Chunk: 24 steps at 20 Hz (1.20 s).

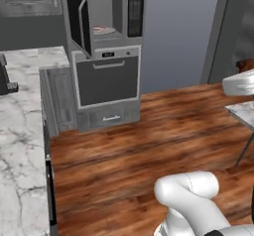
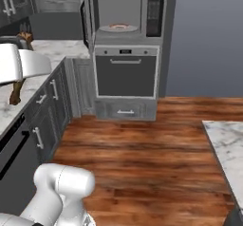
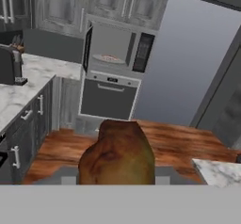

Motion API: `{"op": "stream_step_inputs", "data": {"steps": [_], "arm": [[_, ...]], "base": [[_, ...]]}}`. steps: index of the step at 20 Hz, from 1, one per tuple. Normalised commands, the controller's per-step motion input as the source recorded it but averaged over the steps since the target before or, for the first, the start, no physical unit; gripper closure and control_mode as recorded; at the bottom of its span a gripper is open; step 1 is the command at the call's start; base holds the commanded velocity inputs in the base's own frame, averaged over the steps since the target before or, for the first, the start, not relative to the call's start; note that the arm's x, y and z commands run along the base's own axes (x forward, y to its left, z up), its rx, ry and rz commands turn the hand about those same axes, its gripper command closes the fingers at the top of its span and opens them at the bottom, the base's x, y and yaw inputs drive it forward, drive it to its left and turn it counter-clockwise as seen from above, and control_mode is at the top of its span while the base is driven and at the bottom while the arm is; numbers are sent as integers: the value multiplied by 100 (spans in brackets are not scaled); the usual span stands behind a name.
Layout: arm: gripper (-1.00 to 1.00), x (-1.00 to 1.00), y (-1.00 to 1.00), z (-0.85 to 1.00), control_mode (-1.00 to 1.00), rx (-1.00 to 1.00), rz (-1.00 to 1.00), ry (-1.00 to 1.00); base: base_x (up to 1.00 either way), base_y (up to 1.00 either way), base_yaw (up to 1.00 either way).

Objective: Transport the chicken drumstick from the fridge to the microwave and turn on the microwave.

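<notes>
The chicken drumstick (image 3: 117,152) sits right at the hand, filling the low middle of the hand view where the finger tips rise, so the jaws look to be pinching it, part-spread around its girth; the tips themselves show on either side of the meat. Its long axis runs up and away from the hand, the narrower end pointing toward the far wall.

What the coming move turns on is the microwave (image 3: 117,49): it lies straight ahead and above the drumstick, well apart across the wooden floor (image 1: 149,131). Its door (image 1: 79,22) stands swung open to the left, and a plate (image 2: 118,28) rests inside the cavity. The keypad panel (image 2: 154,11) is on the right side of it. Just under it sits the oven (image 2: 126,73) with its horizontal handle.

To the left runs a marble counter (image 1: 20,131) with dark cabinets beneath; another marble top (image 2: 228,144) juts in on the near right. Between the two the floor gives a plain lane to the microwave. I judge the open door's edge to be the thing to mind on the way in.
</notes>
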Motion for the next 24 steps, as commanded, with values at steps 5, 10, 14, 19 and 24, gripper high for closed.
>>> {"op": "stream_step_inputs", "data": {"steps": [5,10,14,19,24], "arm": [[100,0,0,0,100,0,0,0],[100,0,0,0,100,0,0,0],[100,0,0,0,100,0,0,0],[100,0,0,0,100,0,0,0],[100,0,0,0,100,0,0,0]], "base": [[69,29,0],[78,23,0],[73,20,0],[68,15,0],[73,5,1]]}}
